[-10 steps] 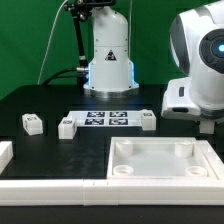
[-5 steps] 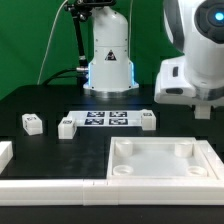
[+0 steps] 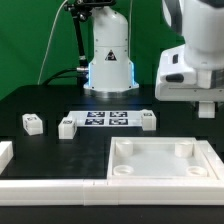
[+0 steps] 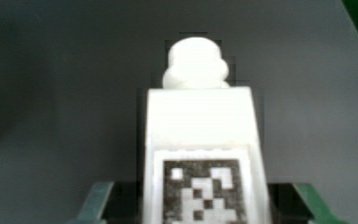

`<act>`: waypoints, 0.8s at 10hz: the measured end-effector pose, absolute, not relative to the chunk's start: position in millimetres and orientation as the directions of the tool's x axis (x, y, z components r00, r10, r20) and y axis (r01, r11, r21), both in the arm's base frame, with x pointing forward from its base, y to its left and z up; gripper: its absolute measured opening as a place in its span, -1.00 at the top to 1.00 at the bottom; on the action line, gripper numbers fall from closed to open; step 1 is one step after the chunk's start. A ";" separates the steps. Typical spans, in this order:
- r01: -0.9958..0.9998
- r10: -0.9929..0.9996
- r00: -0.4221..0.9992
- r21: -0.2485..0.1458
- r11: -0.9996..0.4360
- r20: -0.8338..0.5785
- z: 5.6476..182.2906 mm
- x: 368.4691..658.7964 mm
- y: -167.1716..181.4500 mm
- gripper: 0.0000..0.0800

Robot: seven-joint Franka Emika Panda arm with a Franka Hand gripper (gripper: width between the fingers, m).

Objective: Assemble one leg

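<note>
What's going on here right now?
The gripper is shut on the leg: the wrist view shows it between the fingers, tag facing the camera. The arm is raised at the exterior view's right, beyond the white panel. Three other legs lie by the marker board.

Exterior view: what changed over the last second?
The gripper rose well above the table. The wrist view shows the leg clamped between its fingers. The small parts on the table, the marker board and the white panel did not move.
</note>
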State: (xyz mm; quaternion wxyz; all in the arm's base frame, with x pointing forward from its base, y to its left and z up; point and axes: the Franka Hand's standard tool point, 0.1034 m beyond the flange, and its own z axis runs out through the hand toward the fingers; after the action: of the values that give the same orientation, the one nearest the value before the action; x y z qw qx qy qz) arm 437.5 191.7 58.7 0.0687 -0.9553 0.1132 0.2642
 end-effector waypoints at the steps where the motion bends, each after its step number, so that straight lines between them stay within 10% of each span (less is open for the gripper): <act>1: -0.251 -0.186 0.858 -0.076 -0.965 -0.479 58.3 435.3 191.1 0.27; 8: -0.158 -0.168 0.984 -0.141 -0.977 0.065 95.7 473.5 164.3 0.27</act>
State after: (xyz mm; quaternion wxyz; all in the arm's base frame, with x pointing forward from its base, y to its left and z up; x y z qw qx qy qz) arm 473.5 164.3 95.7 0.0677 -0.9936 0.0821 -0.0382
